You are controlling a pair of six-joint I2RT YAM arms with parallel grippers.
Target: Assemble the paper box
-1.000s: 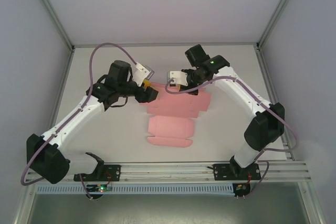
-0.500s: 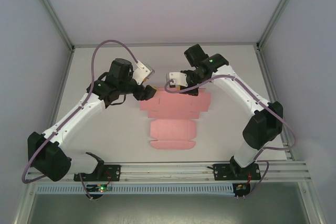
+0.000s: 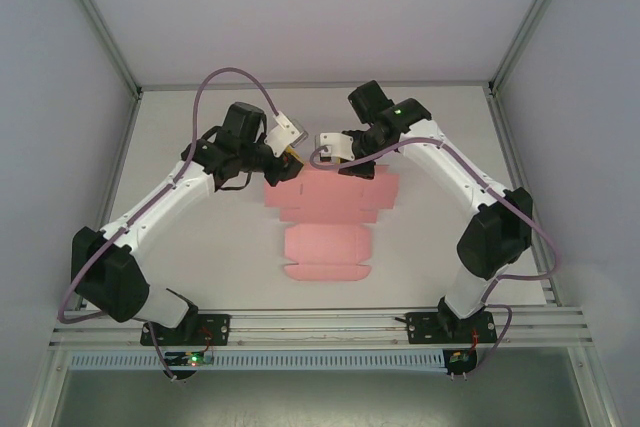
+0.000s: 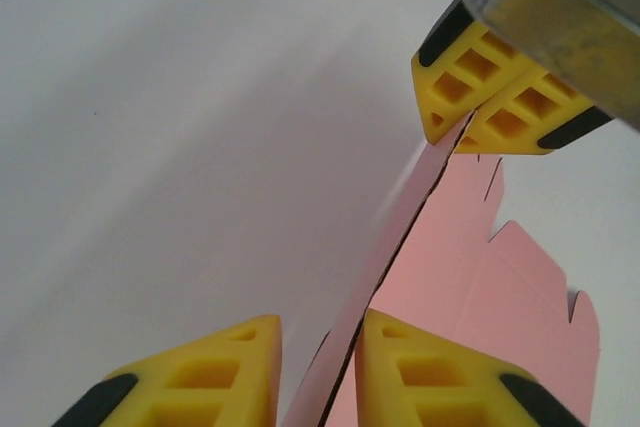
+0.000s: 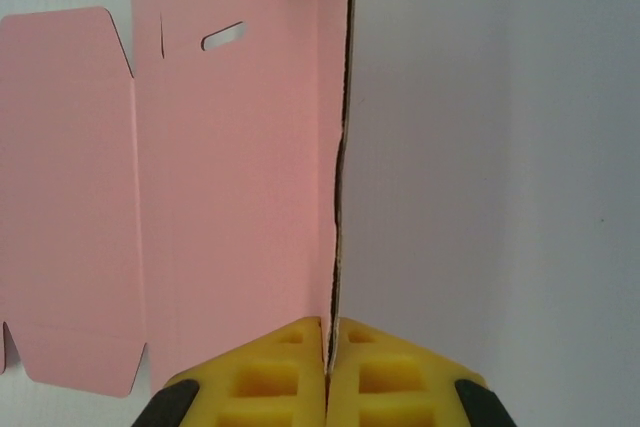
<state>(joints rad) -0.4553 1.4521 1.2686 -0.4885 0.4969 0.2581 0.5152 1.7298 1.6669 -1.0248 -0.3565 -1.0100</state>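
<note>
Pale grey walls (image 3: 300, 7) and slim metal frame posts (image 3: 97, 22) box in a plain white bench (image 3: 240, 247), with an aluminium rail (image 3: 320, 319) along its near edge where both arms are bolted. Beyond that rail, about midway between the two arm bases, lies the paper box (image 3: 325, 217), for now a plain pink die-cut sheet of thin card with flaps, creases and a small slot, held up off the surface by its far edge. Its strip farthest from the rail, a long narrow flap (image 5: 335, 67), stands upright, and both arms meet there. The right gripper (image 5: 328, 325) has its yellow fingers pressed together on that flap's top edge, pinching the card. The left gripper (image 4: 318, 332) sits at the flap's other end with its yellow fingers spread to either side of the card; a gap shows on one side, so it looks to straddle rather than clamp. The step in hand seems to be holding the sheet up by this edge while the left gripper takes a new grip. To do it well, the left gripper should close squarely on the edge, level with the right, and the two should hold the flap steady together, so the card does not bend between the grips. Going slowly matters: the rest of the sheet hangs from the held edge and could swing.
</note>
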